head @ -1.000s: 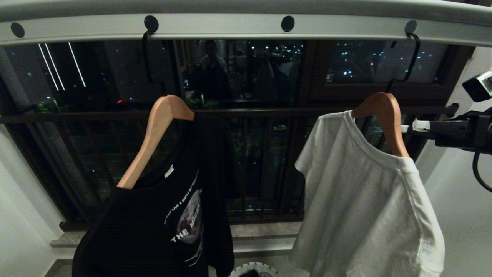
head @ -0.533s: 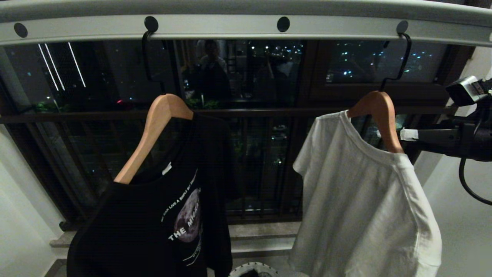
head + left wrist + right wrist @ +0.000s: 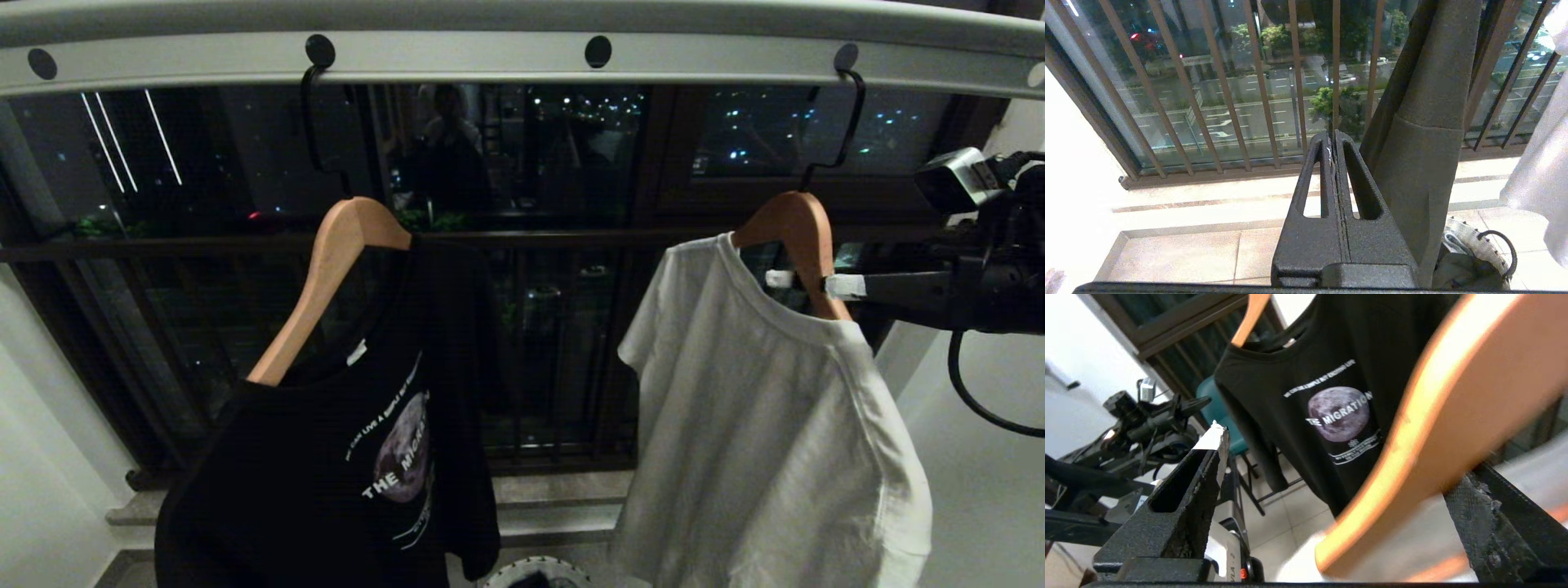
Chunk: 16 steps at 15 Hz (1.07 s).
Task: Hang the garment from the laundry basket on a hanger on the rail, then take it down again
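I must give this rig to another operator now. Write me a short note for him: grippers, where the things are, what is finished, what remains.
Right gripper: open, jaws on either side of the wooden hanger arm, not closed on it.
Left gripper: shut, empty, parked low, facing the window bars.
White T-shirt hangs on that hanger, hooked in the rail. Black T-shirt hangs further left.
Laundry basket is on the floor below.
Done: right gripper brought to the white shirt's hanger.
Left: grip the hanger and take the shirt down.

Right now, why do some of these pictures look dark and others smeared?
Head view: dim night scene, a person and room lights mirrored in the dark window glass. Right wrist view: the near wooden hanger is a blurred orange band. Left wrist view: bright, washed-out pale floor tiles.
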{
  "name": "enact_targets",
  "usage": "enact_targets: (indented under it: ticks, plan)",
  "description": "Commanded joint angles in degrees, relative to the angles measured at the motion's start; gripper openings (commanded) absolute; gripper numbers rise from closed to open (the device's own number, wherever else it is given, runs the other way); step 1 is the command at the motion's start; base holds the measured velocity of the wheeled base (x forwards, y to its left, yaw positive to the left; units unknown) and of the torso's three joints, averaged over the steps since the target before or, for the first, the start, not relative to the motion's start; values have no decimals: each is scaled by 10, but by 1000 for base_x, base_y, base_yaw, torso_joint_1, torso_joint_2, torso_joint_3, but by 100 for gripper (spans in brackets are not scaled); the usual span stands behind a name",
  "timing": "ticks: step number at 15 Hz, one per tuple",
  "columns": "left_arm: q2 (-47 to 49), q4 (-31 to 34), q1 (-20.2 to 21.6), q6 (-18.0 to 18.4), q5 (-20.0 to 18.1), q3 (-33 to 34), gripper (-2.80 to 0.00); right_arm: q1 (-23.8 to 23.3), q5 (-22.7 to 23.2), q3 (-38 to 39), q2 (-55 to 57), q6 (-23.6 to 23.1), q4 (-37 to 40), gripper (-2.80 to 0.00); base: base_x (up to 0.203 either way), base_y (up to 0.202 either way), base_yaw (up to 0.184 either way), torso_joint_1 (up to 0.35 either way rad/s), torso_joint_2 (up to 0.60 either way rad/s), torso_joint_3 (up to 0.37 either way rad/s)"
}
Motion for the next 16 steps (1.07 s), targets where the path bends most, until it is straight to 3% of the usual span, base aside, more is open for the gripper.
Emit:
enact_targets:
  ticks: [1,8,16]
  plan:
    - [0,0,0,0,0,2,-280,20,3,-9,6,1,-1,0,0,0,0,0,0,0]
    - [0,0,0,0,0,2,-280,34,-11,-49,38,2,0,0,0,0,0,0,0,0]
    - [0,0,0,0,0,2,-280,55,-67,-62,53,3,0,0,0,0,0,0,0,0]
